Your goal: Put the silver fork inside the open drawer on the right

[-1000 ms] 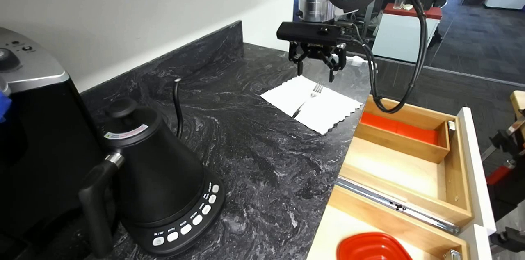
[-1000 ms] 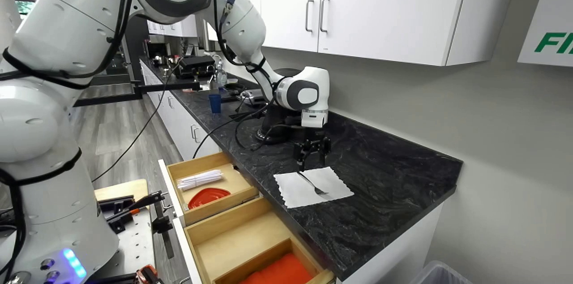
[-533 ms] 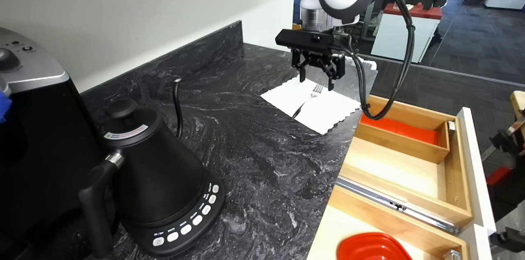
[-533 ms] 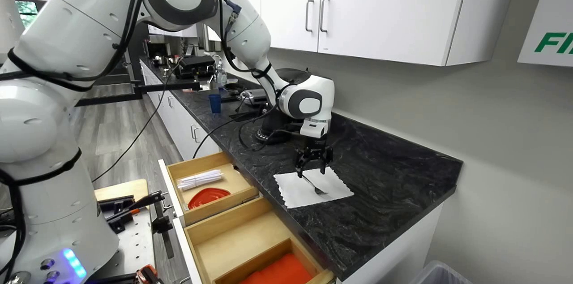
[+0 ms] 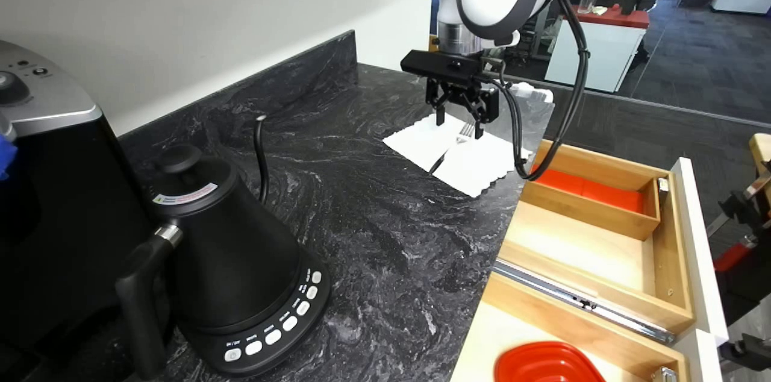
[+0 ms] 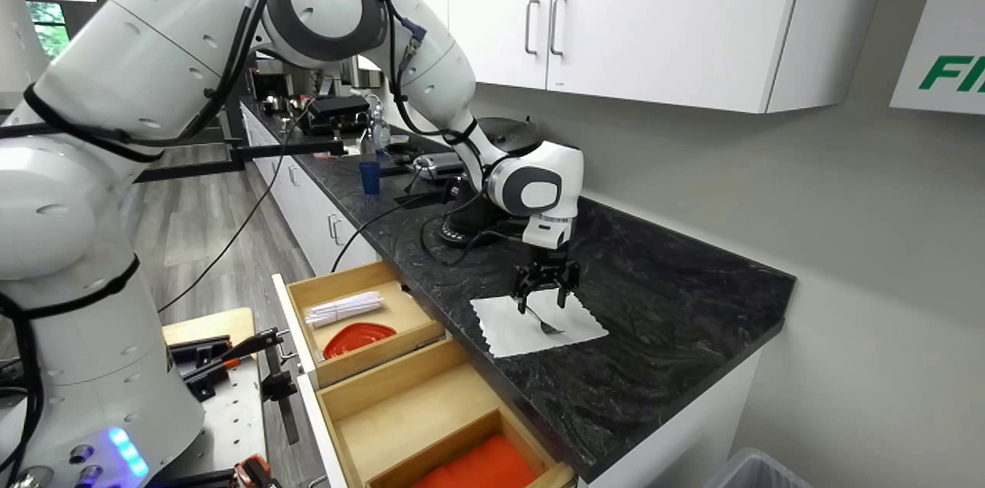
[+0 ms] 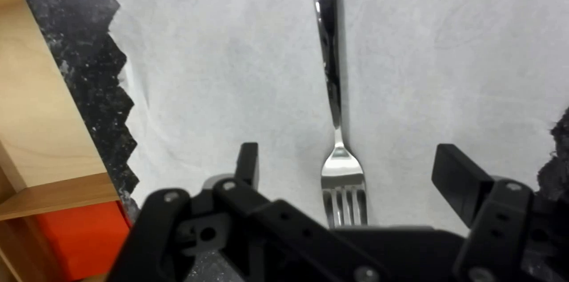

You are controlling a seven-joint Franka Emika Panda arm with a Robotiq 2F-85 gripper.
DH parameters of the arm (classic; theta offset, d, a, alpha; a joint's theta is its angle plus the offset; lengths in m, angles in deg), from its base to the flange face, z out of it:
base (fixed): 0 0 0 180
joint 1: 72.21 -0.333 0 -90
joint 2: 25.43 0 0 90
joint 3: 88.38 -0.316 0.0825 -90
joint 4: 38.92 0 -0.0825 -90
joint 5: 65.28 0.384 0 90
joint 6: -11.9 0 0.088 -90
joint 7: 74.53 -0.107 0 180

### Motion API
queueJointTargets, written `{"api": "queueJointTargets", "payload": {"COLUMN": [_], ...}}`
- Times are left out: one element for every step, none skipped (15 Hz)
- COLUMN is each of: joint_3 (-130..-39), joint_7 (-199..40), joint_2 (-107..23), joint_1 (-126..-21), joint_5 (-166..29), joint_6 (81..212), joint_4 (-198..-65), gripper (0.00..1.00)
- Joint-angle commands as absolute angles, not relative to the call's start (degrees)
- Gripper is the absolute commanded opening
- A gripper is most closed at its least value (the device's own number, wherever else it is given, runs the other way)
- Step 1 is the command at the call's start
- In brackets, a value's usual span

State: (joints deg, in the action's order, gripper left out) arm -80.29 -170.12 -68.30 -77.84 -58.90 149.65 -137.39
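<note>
Toward the left in an exterior view, and only there, a white bundle (image 6: 343, 308) lies in a neighbouring drawer (image 6: 406, 312), then comes the open drawer (image 6: 415, 407), partly orange-red inside. Further right on the table (image 6: 677, 319), the fork (image 7: 331, 64) rests on a white napkin (image 6: 500, 322); the wrist view alone shows it up close, slim, shiny and silver, four tines between the widely parted fingers of the gripper (image 7: 349, 166).
</note>
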Motion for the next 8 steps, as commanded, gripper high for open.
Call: {"api": "queueJointTargets", "payload": {"joint_3": [-80.61,-80.67,-80.68,-80.74,-80.78,-80.82,-80.81,-80.9], "joint_7": [-169.92,-169.71,-169.6,-169.44,-169.34,-169.25,-169.28,-169.23], "joint_2": [-71.04,-71.52,-71.9,-72.12,-72.41,-72.53,-72.63,-72.61], "joint_1": [-76.86,-76.72,-76.66,-76.58,-76.55,-76.55,-76.64,-76.65], "joint_5": [-58.37,-58.32,-58.31,-58.25,-58.22,-58.21,-58.25,-58.19], "joint_6": [151.28,151.46,151.66,151.89,151.98,151.97,151.96,151.96], "joint_4": [-134.82,-134.32,-134.07,-133.88,-133.64,-133.54,-133.37,-133.23], "gripper": [1.0,1.0,1.0,1.0,1.0,1.0,1.0,1.0]}}
